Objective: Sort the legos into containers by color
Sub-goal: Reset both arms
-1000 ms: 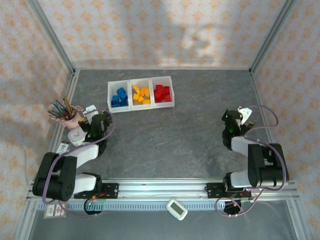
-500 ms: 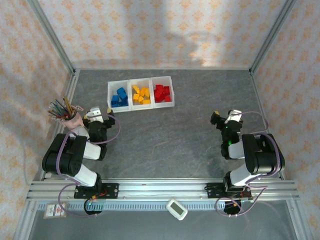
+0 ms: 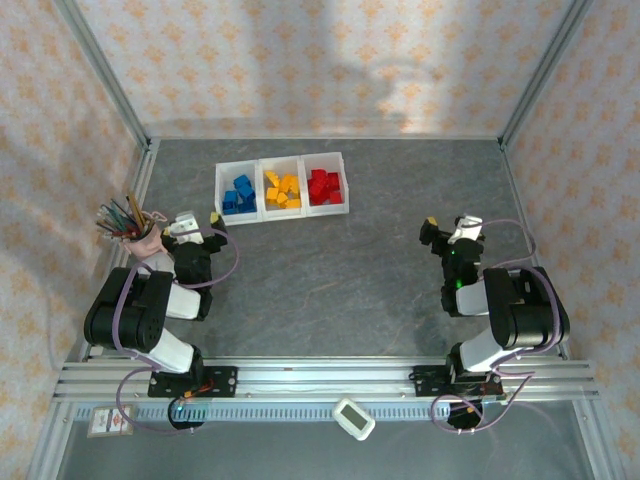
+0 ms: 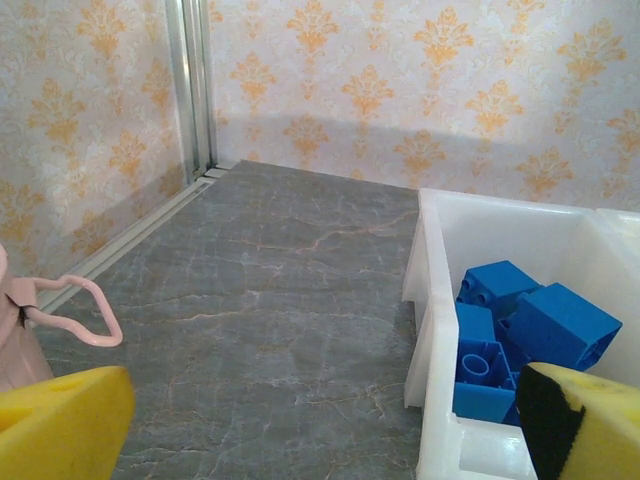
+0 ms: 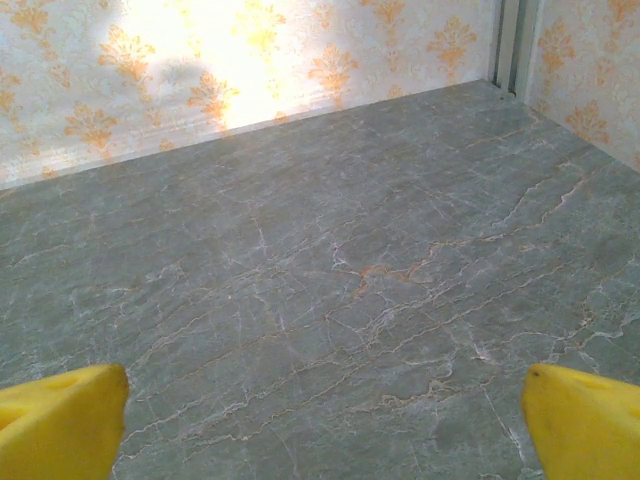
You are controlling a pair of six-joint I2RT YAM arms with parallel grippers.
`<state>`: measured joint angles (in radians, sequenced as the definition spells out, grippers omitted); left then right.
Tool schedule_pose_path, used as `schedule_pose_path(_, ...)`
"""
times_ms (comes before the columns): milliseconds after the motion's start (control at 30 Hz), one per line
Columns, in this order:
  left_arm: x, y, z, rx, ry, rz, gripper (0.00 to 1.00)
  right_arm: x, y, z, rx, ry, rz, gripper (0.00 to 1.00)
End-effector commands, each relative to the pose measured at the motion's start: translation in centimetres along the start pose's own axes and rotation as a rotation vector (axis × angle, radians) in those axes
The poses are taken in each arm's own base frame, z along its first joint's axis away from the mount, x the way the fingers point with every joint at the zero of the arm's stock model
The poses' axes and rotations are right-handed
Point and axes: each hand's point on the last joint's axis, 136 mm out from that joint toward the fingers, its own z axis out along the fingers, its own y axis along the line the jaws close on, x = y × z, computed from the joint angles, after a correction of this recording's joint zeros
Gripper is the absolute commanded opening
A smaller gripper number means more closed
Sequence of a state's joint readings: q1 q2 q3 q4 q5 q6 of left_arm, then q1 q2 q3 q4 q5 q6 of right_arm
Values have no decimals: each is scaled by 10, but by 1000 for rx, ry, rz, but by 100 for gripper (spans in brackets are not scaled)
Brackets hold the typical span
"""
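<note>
Gaping, empty: left fingers (image 4: pixel 60 425), right fingers (image 5: pixel 60 415) (yellow, rounded); studded bricks (image 4: pixel 560 325) in square translucent bins (image 4: pixel 430 260).

The containers (image 3: pixel 283 214) sat in a row toward the far side of the table (image 3: pixel 330 270), left of centre, with the legos (image 3: pixel 281 189) lying inside them (a heap in each bin). A cup of pencils (image 3: pixel 140 232) stood nearer, left of them.

All the legos (image 3: pixel 281 189) are sitting in the containers (image 3: pixel 285 214), three white bins joined in a row toward the far side of the desk (image 3: pixel 340 280). Blue in the left bin, yellow-orange in the middle, red on the right, all loosely piled.
</note>
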<state>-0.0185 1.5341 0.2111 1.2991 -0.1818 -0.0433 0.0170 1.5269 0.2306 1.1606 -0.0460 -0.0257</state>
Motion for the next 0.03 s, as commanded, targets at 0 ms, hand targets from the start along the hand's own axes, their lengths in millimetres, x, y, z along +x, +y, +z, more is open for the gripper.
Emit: schedule_pose_path(0,-5,-10,0,65,-18,10,100,-20,6,1,-20,-68,-10,100)
